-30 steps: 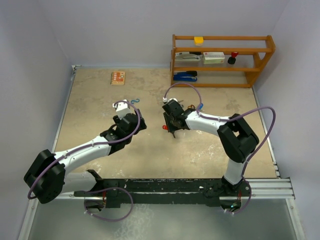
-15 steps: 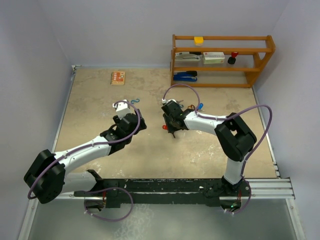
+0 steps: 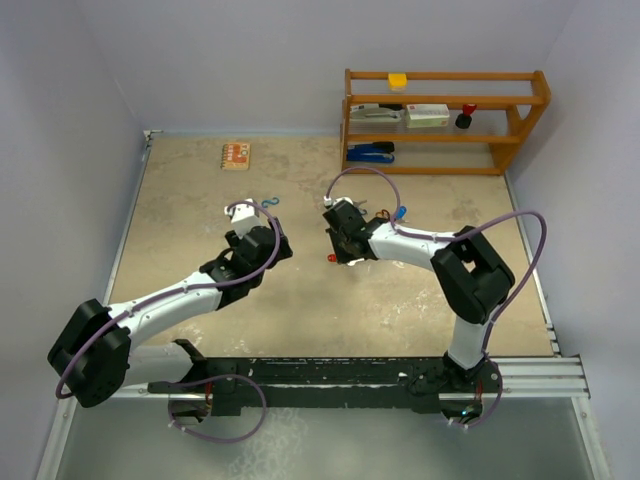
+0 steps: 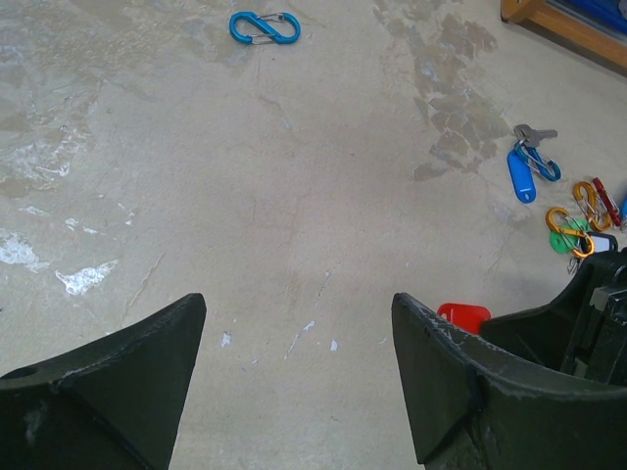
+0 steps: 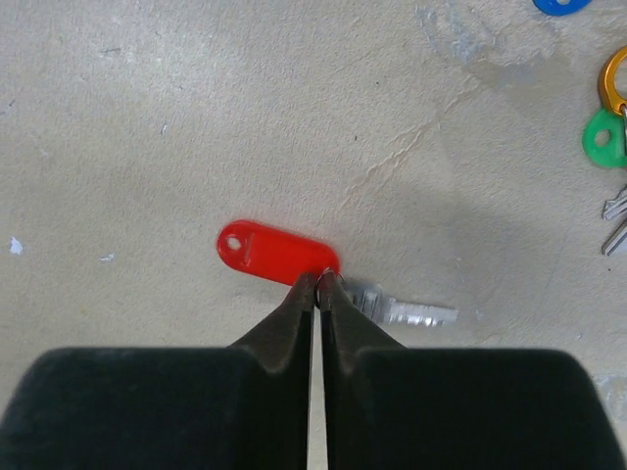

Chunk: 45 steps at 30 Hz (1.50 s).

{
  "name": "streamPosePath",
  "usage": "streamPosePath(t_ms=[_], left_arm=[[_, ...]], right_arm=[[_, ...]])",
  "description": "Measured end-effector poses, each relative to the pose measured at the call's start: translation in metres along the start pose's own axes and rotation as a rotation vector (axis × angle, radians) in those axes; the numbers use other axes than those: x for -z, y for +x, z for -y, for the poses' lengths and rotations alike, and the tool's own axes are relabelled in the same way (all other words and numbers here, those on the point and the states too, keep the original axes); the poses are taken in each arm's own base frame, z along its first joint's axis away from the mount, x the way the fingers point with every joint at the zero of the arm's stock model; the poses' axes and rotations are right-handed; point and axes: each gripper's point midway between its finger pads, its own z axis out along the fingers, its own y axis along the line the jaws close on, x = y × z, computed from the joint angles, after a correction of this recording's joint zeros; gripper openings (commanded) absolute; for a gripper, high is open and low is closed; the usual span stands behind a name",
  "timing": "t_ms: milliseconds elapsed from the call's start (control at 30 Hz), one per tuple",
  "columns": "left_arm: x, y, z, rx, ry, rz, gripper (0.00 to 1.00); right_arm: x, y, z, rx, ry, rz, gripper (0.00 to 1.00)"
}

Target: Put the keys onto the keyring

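Your right gripper (image 5: 317,279), jaws together, pinches the red key (image 5: 274,253) where tag meets blade — it lies crosswise on the table (image 5: 147,117), tag toward the left arm. Your left gripper (image 4: 299,305), jaws wide apart, hangs farther off.

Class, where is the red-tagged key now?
Right wrist view: red-tagged key on the table at the right claw's closed tips, green tag toward the frame's right edge.

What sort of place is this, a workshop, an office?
Likely a robot lab's test bench: a left arm and right arm bolted to a rail, plain walls boxing in the table, and practice props such as a shelf and a red key.
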Motion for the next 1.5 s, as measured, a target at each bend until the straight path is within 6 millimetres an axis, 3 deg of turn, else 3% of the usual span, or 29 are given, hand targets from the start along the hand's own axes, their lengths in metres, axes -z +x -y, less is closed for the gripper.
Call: streamPosePath(t_ms=[400, 833, 1067, 1300, 1500], left_arm=[[0.000, 0.000, 0.000, 0.000, 0.000, 0.000, 0.74], [-0.015, -0.004, -0.004, -0.004, -0.040, -0.001, 0.73], [-0.046, -0.026, -0.004, 0.010, -0.098, 0.012, 0.72], [-0.100, -0.048, 0.000, -0.043, -0.181, 0.003, 0.72], [-0.145, -0.036, -0.034, -0.069, -0.265, -0.076, 0.72]], right_arm=[[0.011, -0.008, 0.002, 0.000, 0.000, 0.028, 0.00], [0.079, -0.066, 0.007, 0.018, -0.024, 0.232, 0.00], [0.089, -0.072, 0.010, 0.047, -0.024, 0.258, 0.00], [0.108, -0.074, 0.012, 0.039, -0.043, 0.305, 0.00], [0.117, -0.067, 0.012, 0.038, -0.073, 0.321, 0.00]])
